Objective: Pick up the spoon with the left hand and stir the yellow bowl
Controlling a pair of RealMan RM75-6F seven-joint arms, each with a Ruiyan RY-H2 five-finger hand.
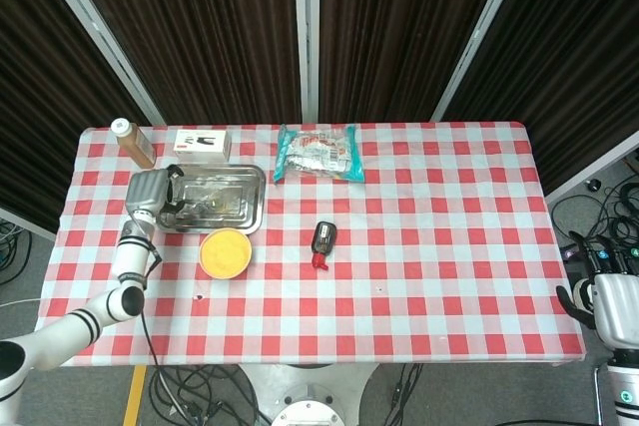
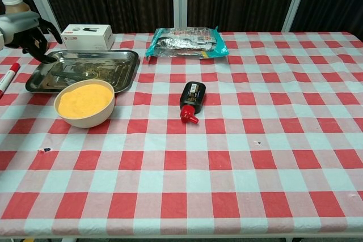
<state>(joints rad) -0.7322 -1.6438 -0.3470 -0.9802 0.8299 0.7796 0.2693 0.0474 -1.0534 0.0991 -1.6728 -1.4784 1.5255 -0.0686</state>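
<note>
Red-and-white checked cloth covers the counter (image 2: 238, 157). Toward its left edge sits the yellow bowl (image 2: 84, 103), filled with orange-yellow powder, just in front of a metal tray (image 2: 108, 77). The left hand (image 2: 22, 29) is at the tray's far left corner, its dark fingers (image 2: 47, 31) curled downward with the tips at the tray's rim; whether they pinch anything cannot be told. The spoon (image 2: 71, 73) seems to lie inside the tray, a faint shape among the reflections, too dim to be sure of. The head view shows the same hand (image 1: 150, 193) over the tray's left end.

Along the far edge stand a brown bottle (image 1: 132, 142) at the left corner, a white box (image 2: 87, 36) beside it, and a teal-edged foil packet (image 2: 186, 41) near the middle. A red marker (image 2: 5, 79) lies at the left edge. A small black bottle with a red cap (image 2: 191, 99) lies on its side near the counter's centre.

The right hand (image 1: 611, 298) hangs off the right edge, well apart from everything, holding nothing; how its fingers lie cannot be told.
</note>
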